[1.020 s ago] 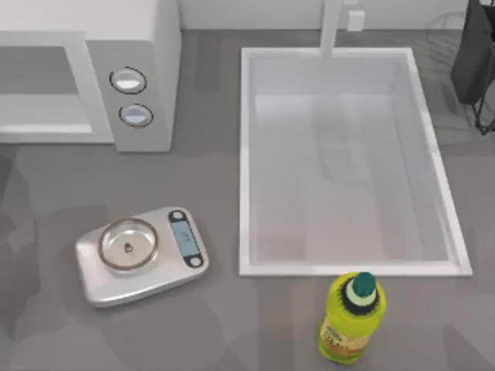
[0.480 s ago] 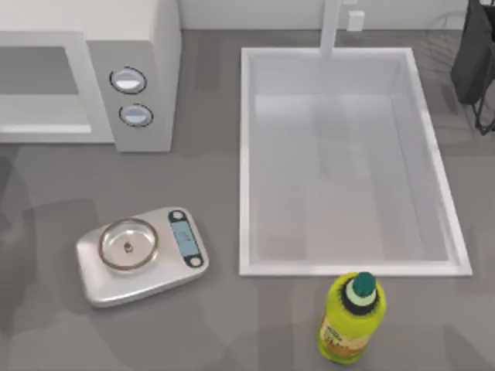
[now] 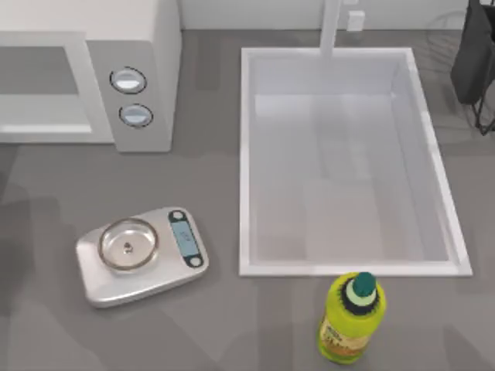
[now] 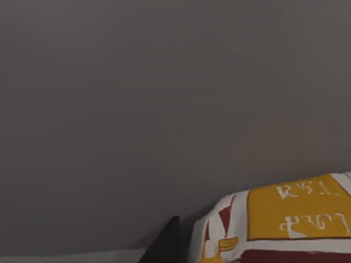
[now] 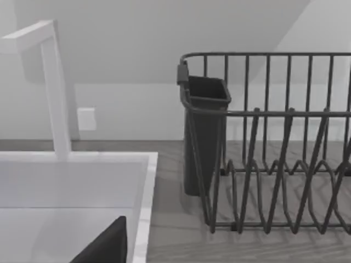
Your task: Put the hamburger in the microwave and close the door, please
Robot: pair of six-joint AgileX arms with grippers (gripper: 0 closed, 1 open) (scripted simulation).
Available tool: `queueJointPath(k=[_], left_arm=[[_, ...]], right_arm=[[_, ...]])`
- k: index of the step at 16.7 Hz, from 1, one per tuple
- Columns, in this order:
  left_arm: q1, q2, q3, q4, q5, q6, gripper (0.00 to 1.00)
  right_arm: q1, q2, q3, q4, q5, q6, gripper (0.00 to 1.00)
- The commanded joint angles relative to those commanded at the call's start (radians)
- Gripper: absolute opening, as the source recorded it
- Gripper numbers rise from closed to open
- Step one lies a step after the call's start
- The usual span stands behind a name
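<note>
The hamburger, in a yellow, white and red wrapper, lies on a grey surface in the left wrist view. A dark tip of my left gripper shows right beside it. The white microwave stands at the table's back left, its two round dials facing the front. Its front has a pale frame around a grey opening; I cannot tell whether the door is across it. In the right wrist view a dark tip of my right gripper hangs over the sink's corner.
A silver kitchen scale lies in front of the microwave. A white sink with a faucet takes up the middle and right. A yellow bottle stands at its front edge. A dark dish rack stands at the back right.
A soft shadow on the table's left side has shifted. The scale, the bottle and the microwave have not moved.
</note>
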Motion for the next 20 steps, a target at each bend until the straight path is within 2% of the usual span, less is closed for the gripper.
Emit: queueJointPath(k=[5,18,20], left_arm=[[0.0,0.016,-0.012,0.027,0.0,0.0,1.0],[0.0,0.016,-0.012,0.027,0.0,0.0,0.02],[0.0,0.016,-0.012,0.027,0.0,0.0,0.0]], right_arm=[[0.0,0.0,0.0,0.0,0.0,0.0,1.0],[0.0,0.0,0.0,0.0,0.0,0.0,1.0],[0.0,0.0,0.0,0.0,0.0,0.0,1.0]])
